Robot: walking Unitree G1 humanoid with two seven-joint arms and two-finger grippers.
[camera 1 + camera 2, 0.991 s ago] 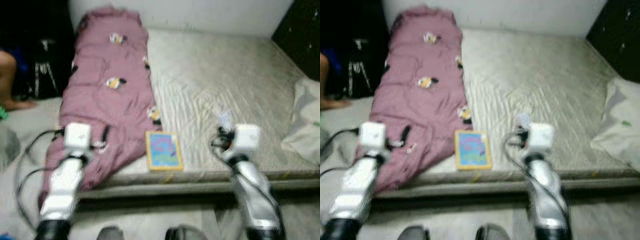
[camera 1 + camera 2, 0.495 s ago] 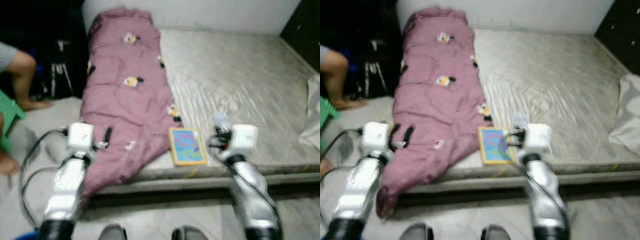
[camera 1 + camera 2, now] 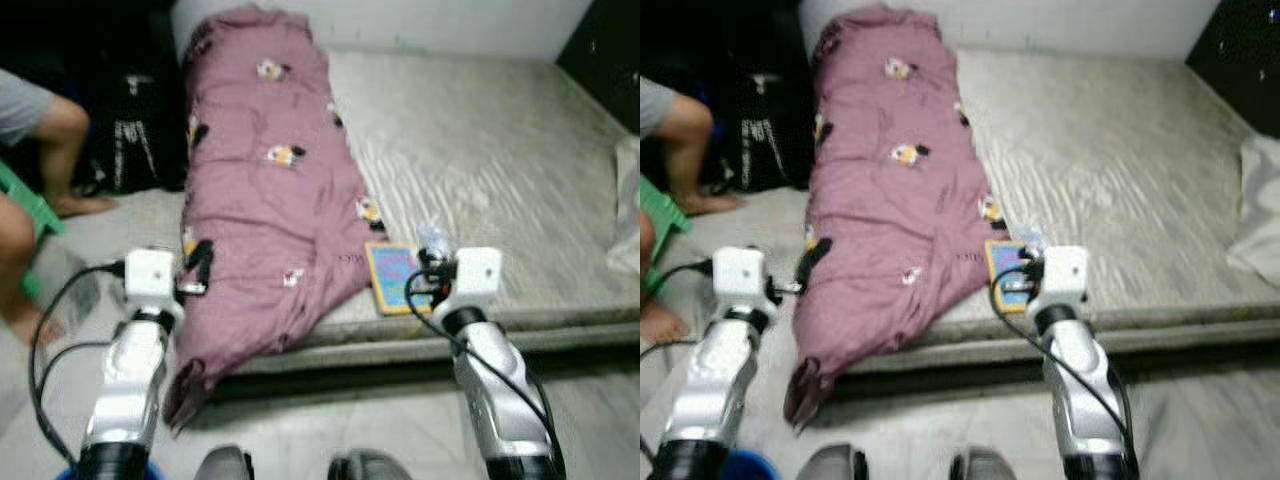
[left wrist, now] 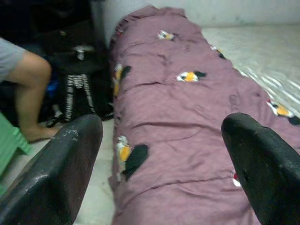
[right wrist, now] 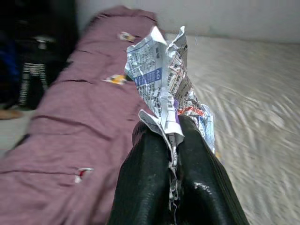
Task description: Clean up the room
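A seated person's bare leg [image 3: 62,150] is at far left. The left gripper [image 4: 159,164], fingers spread wide and empty, hovers before the mauve bird-print quilt [image 3: 270,200] on the grey mattress [image 3: 500,150]. The right gripper [image 5: 169,136] pinches crumpled printed paper [image 5: 164,84] above a colourful yellow-edged book [image 3: 392,278]

A crumpled paper wrapper [image 5: 165,89], white with blue and red print, stands upright, pinched at its lower end in the right hand [image 5: 171,136], above the near edge of the bed [image 3: 520,180]. A mauve quilt [image 3: 270,190] with small bird prints lies lengthwise along the bed's left side, its near end drooping over the edge. A colourful yellow-edged book [image 3: 392,278] lies flat beside it, near the edge.
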